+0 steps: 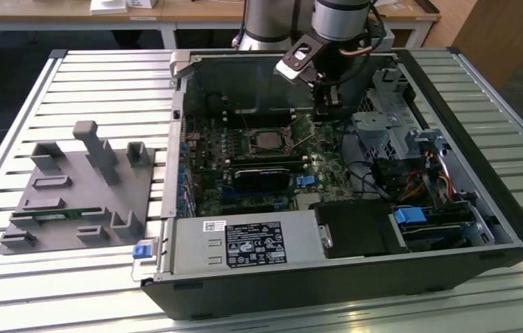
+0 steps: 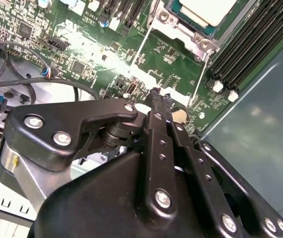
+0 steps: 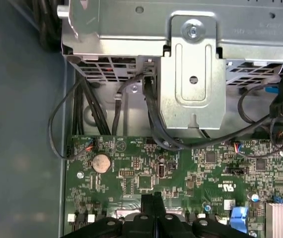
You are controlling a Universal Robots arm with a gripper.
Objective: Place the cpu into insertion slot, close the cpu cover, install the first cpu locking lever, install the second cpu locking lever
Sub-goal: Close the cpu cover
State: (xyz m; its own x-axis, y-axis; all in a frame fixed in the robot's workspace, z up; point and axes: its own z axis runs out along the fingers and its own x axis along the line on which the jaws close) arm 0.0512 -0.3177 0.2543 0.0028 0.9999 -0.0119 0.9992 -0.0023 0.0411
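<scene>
Your gripper point(image 2: 160, 94) has its fingers pressed together on nothing, tips just above the green motherboard point(image 3: 131, 178). The cpu point(image 1: 266, 141) already sits in the insertion slot point(image 1: 245, 143) near the board's middle, apart from the gripper and toward the exterior view's left of it. A white printed label point(image 1: 255, 244) lies on the power supply point(image 1: 192, 239) at the computer case's point(image 1: 469, 128) near edge, its text too small to read. The second wrist view gives you two thin wire levers point(image 2: 142, 42) running out from the socket; the first wrist view gives you a coin cell point(image 3: 101, 162) and a metal drive cage point(image 3: 193, 74).
</scene>
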